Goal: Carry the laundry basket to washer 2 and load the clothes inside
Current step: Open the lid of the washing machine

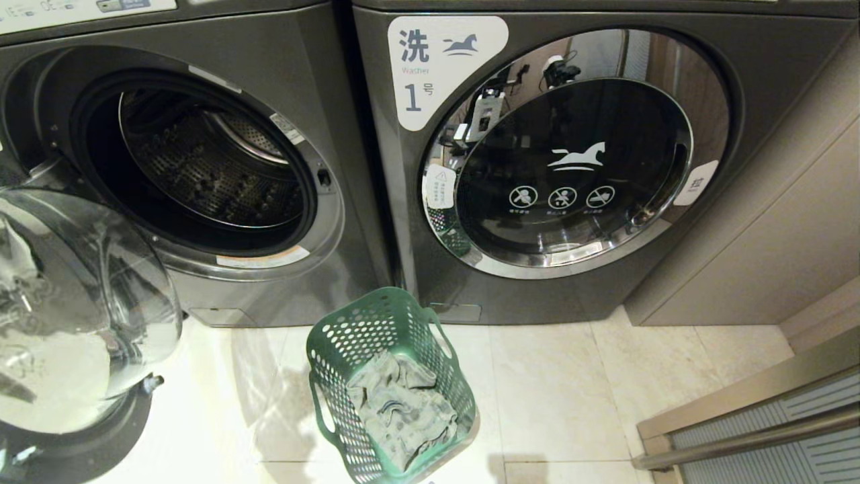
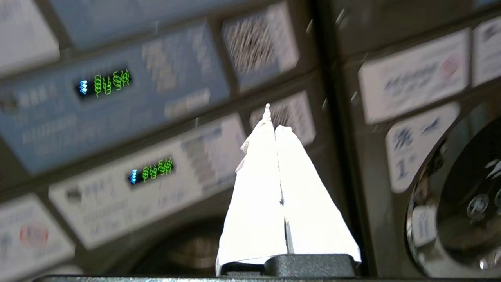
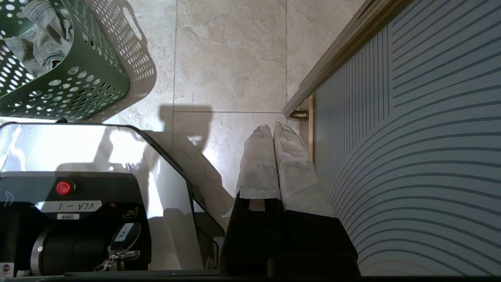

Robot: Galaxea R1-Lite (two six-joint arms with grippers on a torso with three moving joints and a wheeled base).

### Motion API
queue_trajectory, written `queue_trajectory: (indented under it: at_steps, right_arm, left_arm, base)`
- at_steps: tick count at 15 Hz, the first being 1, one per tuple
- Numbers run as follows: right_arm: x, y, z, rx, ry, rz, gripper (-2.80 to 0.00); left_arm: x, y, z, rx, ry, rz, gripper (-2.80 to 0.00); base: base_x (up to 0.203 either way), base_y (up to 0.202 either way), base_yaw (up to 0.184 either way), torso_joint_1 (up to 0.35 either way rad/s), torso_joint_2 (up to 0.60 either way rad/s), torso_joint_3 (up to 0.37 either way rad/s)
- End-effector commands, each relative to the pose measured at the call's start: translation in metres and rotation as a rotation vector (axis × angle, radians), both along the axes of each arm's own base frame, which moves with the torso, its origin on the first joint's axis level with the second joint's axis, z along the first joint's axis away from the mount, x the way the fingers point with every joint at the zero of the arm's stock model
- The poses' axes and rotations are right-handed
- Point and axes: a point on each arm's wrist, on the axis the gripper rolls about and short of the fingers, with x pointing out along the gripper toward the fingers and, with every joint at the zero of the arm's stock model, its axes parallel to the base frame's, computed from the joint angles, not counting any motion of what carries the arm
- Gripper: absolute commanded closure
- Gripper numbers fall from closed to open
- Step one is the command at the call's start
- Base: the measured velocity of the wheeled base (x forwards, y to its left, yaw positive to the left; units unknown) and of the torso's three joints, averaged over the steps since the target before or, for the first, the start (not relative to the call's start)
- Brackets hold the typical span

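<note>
the green laundry basket (image 1: 390,383) stands on the tiled floor (image 1: 557,403) just in front of the seam between the two washers, with grey clothes (image 1: 401,410) crumpled inside it. behind it to the left, the open washer (image 1: 201,161) shows its bare drum, its glass door (image 1: 74,309) swung out. behind it to the right is the washer marked 1 (image 1: 571,154), door closed. the left gripper (image 2: 274,117), fingers pressed together on nothing, is raised toward the washers' control panels (image 2: 117,117). the right gripper (image 3: 273,128), also closed and empty, hangs over the floor to the basket's right, beside a striped panel (image 3: 411,137).
</note>
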Motion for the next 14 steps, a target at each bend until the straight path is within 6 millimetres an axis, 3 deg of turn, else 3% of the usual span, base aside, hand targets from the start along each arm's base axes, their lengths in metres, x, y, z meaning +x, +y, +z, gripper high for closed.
queue_trajectory:
  at_steps: [1, 4, 6, 9, 11, 14]
  right_arm:
    - [0.0, 0.0, 0.0, -0.001, 0.0, 0.001, 0.0]
    - [0.0, 0.0, 0.0, -0.001, 0.0, 0.001, 0.0]
    - [0.0, 0.0, 0.0, -0.001, 0.0, 0.001, 0.0]
    - [0.0, 0.0, 0.0, -0.001, 0.0, 0.001, 0.0]
    - [0.0, 0.0, 0.0, -0.001, 0.0, 0.001, 0.0]
    - [0.0, 0.0, 0.0, -0.001, 0.0, 0.001, 0.0]
  left_arm:
    - [0.021, 0.018, -0.019, -0.106, 0.194, 0.065, 0.0]
    - [0.043, 0.039, -0.071, -0.319, 0.631, 0.367, 0.0]
    - [0.05, 0.05, -0.097, -0.256, 0.827, 0.648, 0.0]
    - [0.072, 0.064, -0.111, -0.274, 0.884, 0.926, 0.0]
    - [0.099, 0.077, -0.122, -0.314, 0.871, 1.128, 0.0]
    - [0.126, 0.092, -0.122, -0.337, 0.76, 1.2, 0.0]
  base:
    - [0.0, 0.0, 0.0, 0.0, 0.0, 0.0]
    - [0.0, 0.0, 0.0, 0.0, 0.0, 0.0]
    - [0.0, 0.0, 0.0, 0.0, 0.0, 0.0]
    - [0.0, 0.0, 0.0, 0.0, 0.0, 0.0]
    - [0.0, 0.0, 0.0, 0.0, 0.0, 0.0]
    - [0.0, 0.0, 0.0, 0.0, 0.0, 0.0]
